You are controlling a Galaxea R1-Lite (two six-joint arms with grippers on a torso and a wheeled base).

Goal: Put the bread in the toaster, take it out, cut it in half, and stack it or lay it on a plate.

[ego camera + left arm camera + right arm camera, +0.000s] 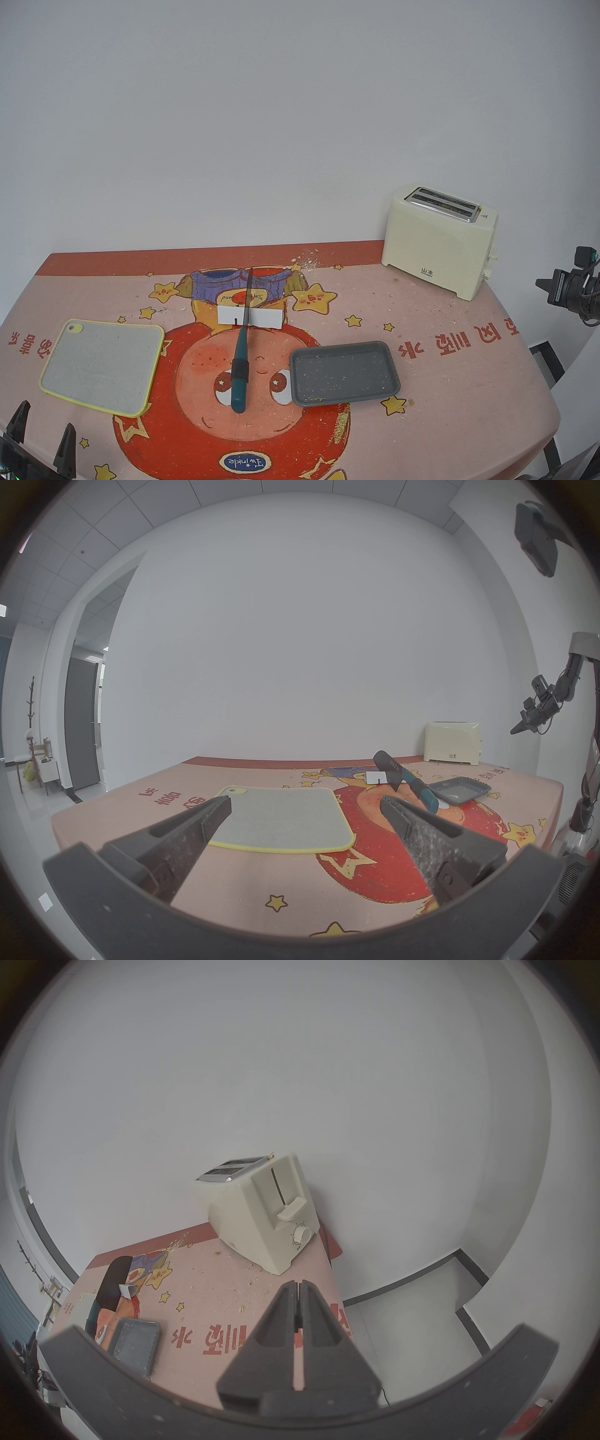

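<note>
The toaster [440,247] sits far right on the worktop [475,387]; any bread inside is hidden. The right gripper [299,1286] hangs beside it with fingers closed, and the left gripper [305,804] has its fingers open at near left. A sideways nudge could slide the toaster off the edge.

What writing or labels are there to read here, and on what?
Toaster: small dark mark on its side, too small to read.
Tablecloth: red characters and an oval badge, upside down, not surely legible.
Knife: tiny print on the blade, blurred.
</note>
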